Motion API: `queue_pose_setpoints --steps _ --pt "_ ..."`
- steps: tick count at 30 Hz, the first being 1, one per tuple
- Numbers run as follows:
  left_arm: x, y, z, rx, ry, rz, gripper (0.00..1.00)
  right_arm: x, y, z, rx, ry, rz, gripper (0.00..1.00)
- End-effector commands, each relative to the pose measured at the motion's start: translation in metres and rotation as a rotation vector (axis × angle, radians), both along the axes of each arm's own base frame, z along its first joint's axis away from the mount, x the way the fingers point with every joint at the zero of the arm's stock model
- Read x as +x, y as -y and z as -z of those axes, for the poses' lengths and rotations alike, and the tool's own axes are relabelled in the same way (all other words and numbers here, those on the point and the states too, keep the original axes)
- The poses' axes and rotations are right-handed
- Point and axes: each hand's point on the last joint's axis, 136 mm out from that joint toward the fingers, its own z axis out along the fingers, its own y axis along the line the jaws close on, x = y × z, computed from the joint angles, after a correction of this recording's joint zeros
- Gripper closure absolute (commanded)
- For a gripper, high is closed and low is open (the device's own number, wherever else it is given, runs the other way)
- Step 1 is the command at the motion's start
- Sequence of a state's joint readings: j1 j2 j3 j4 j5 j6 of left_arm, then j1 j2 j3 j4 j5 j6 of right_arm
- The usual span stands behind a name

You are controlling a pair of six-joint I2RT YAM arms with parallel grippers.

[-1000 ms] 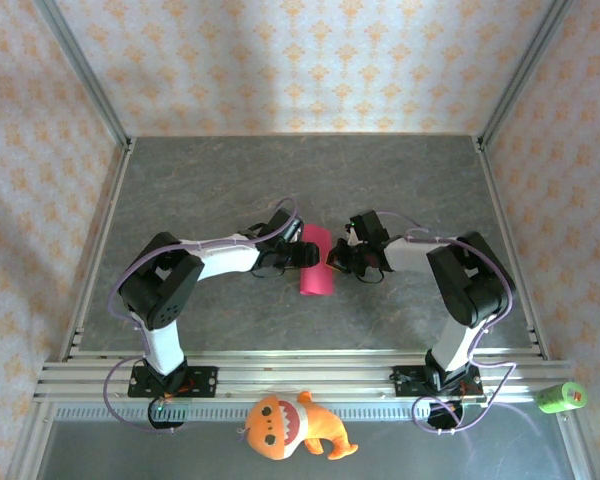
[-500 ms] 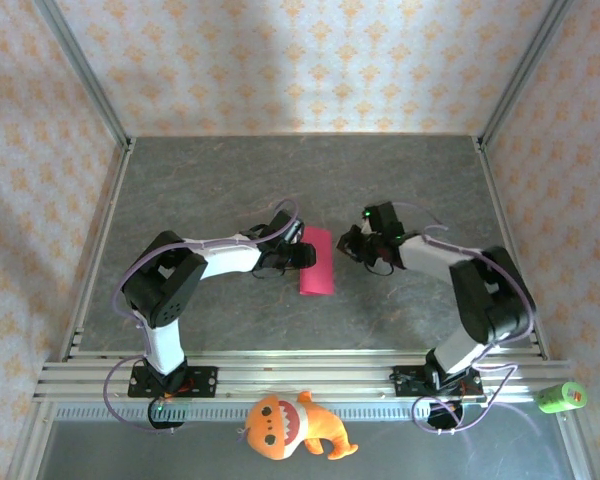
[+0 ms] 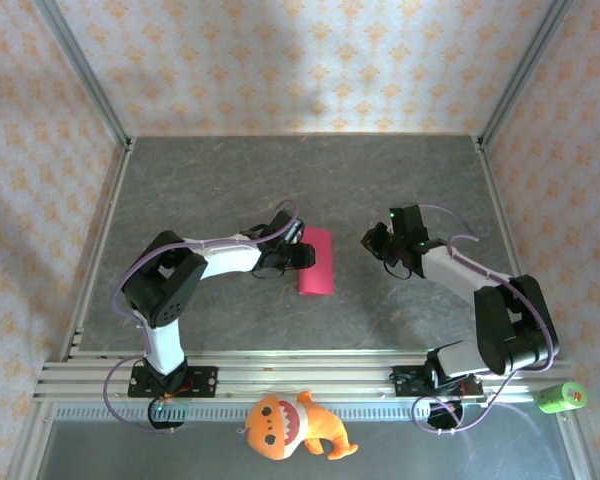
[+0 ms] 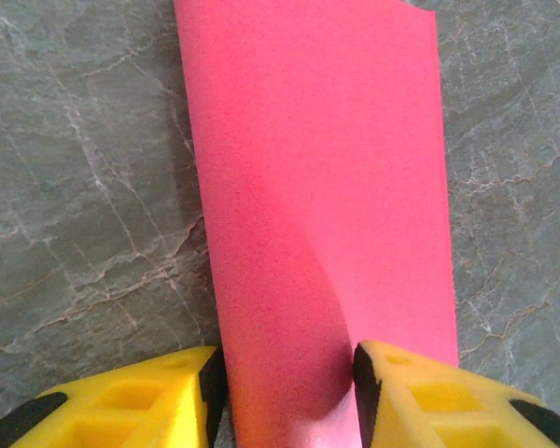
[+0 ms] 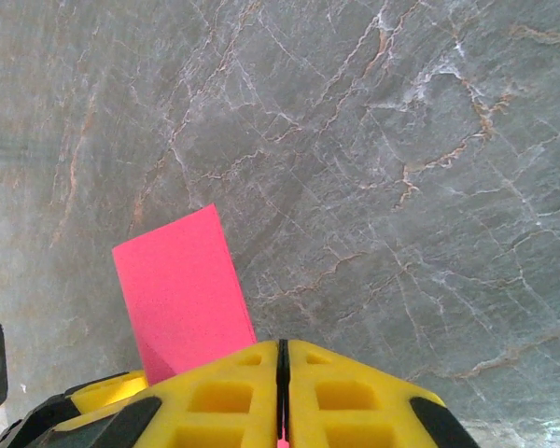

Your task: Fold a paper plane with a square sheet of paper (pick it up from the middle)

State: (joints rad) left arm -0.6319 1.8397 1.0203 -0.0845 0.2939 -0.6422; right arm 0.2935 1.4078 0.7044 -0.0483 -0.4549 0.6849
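Note:
The square sheet of paper point(image 3: 316, 262), magenta-pink, lies on the grey table as a narrow folded rectangle. My left gripper point(image 3: 302, 256) is at its left long edge. In the left wrist view the paper point(image 4: 317, 159) runs between the yellow fingers of my left gripper point(image 4: 285, 397). Both pads touch it and its upper layer bulges up between them. My right gripper point(image 3: 371, 241) hovers to the right of the paper, apart from it. Its fingers point(image 5: 355, 397) are pressed together with nothing in them, and the paper point(image 5: 182, 294) lies ahead to the left.
An orange plush toy point(image 3: 290, 427) lies on the front rail between the arm bases. A green object point(image 3: 562, 397) sits at the front right corner. Aluminium posts and patterned walls enclose the table point(image 3: 230, 180).
My right gripper has pulled away from the paper's right edge, moving right and a little back. My left gripper's jaws have narrowed on the paper and stayed in place.

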Motion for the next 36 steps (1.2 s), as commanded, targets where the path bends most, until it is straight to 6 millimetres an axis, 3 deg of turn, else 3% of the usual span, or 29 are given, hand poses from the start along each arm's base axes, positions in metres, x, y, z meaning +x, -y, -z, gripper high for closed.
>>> queue_pose_setpoints --steps 1,10,11,13,36 --pt "-0.006 -0.024 0.028 0.137 -0.055 -0.008 0.53 -0.001 0.006 0.008 -0.018 -0.022 0.028 0.91" --pt "-0.004 -0.029 0.03 0.192 -0.056 0.008 0.52 -0.003 0.006 0.01 -0.017 -0.029 0.023 0.91" --pt "-0.007 -0.033 0.043 0.221 -0.084 0.009 0.52 -0.003 0.006 0.01 -0.017 -0.031 0.023 0.91" --pt "-0.007 -0.034 0.044 0.23 -0.087 0.013 0.52 -0.004 0.005 0.01 -0.015 -0.032 0.022 0.91" --pt "-0.007 -0.039 0.053 0.264 -0.094 0.011 0.51 -0.006 -0.005 0.015 0.028 -0.053 -0.019 0.91"
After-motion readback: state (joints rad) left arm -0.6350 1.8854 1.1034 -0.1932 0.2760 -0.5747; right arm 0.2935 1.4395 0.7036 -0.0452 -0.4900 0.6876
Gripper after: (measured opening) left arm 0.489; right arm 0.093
